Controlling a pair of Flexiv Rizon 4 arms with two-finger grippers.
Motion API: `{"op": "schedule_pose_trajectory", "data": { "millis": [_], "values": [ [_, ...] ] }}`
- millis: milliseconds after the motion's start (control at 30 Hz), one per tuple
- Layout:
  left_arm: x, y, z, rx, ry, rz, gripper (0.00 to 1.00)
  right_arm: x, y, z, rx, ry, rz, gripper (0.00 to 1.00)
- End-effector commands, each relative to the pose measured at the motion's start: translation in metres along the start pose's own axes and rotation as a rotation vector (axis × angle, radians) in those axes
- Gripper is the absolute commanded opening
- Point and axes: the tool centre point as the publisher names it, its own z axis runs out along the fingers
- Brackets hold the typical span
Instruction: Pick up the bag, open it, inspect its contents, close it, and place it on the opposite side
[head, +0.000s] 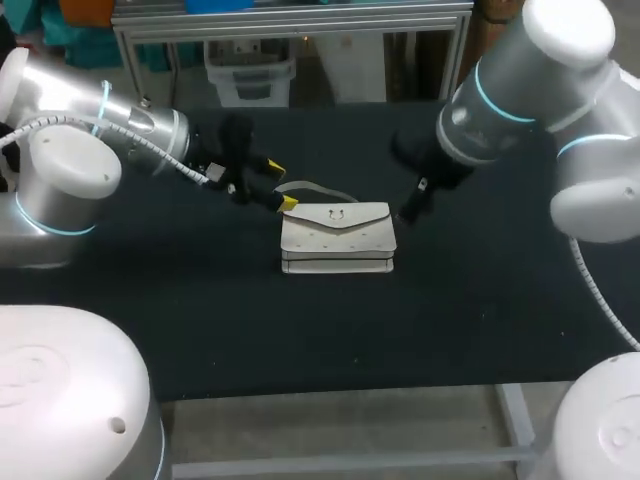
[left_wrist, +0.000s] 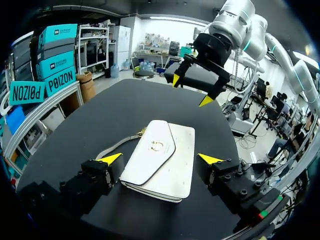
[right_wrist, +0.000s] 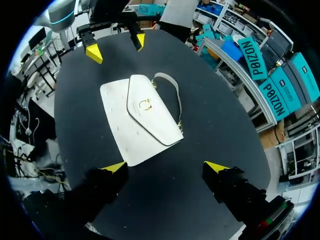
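A white flap bag (head: 337, 238) lies flat and closed on the black table, its metal clasp (head: 336, 214) facing up and its grey strap (head: 315, 188) curling behind it. My left gripper (head: 281, 186) hangs open at the bag's left end, one yellow tip close to the bag's back corner. In the left wrist view the bag (left_wrist: 160, 159) lies ahead of and between the wide-spread fingers of my left gripper (left_wrist: 160, 160). My right gripper (head: 412, 203) stands open just off the bag's right end. The right wrist view shows the bag (right_wrist: 142, 117) ahead of my right gripper (right_wrist: 165, 167), apart from it.
The black tabletop (head: 150, 300) stretches out to both sides of the bag. Its front edge (head: 330, 392) runs across near me. In the right wrist view my left gripper (right_wrist: 116, 46) faces me from beyond the bag.
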Motion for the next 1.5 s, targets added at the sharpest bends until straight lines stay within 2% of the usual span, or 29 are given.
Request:
{"op": "schedule_pose_trajectory", "data": {
  "millis": [33,500,567,600,733,800,933,1100,1233,1333,1400,1500],
  "values": [
    [-0.007,-0.005,-0.004,-0.044,0.02,-0.002,1.0,-0.004,-0.006,-0.013,0.007,0.239,-0.017,1.0],
    [-0.007,-0.005,-0.004,-0.044,0.02,-0.002,1.0,-0.004,-0.006,-0.013,0.007,0.239,-0.017,1.0],
    [-0.008,-0.01,0.009,-0.011,-0.004,-0.135,1.0,-0.004,-0.006,-0.013,0.007,0.239,-0.017,1.0],
    [-0.009,-0.014,0.014,0.014,-0.066,-0.237,1.0,-0.005,-0.004,-0.011,0.011,0.22,0.031,1.0],
    [-0.009,-0.021,0.015,0.02,-0.13,-0.538,1.0,0.0,-0.006,-0.011,0.004,0.225,0.184,1.0],
    [-0.01,-0.021,0.013,-0.002,-0.186,-0.675,1.0,-0.001,-0.009,-0.014,-0.01,0.237,0.261,1.0],
    [-0.013,-0.015,0.013,-0.09,-0.26,-0.821,1.0,0.003,-0.014,-0.016,-0.016,0.269,0.435,1.0],
    [-0.014,-0.002,0.013,-0.171,-0.311,-0.961,1.0,0.007,-0.019,-0.014,0.026,0.324,0.59,1.0],
    [-0.013,0.009,0.01,-0.222,-0.295,-1.066,1.0,0.011,-0.028,-0.01,0.052,0.366,0.682,1.0],
    [-0.011,0.014,0.009,-0.267,-0.23,-1.137,1.0,0.013,-0.032,-0.008,0.067,0.391,0.718,1.0],
    [-0.01,0.016,0.008,-0.278,-0.193,-1.177,1.0,0.014,-0.033,-0.008,0.068,0.428,0.729,1.0],
    [-0.01,0.016,0.008,-0.278,-0.193,-1.177,1.0,0.015,-0.032,-0.008,0.084,0.442,0.715,1.0]
  ]
}}
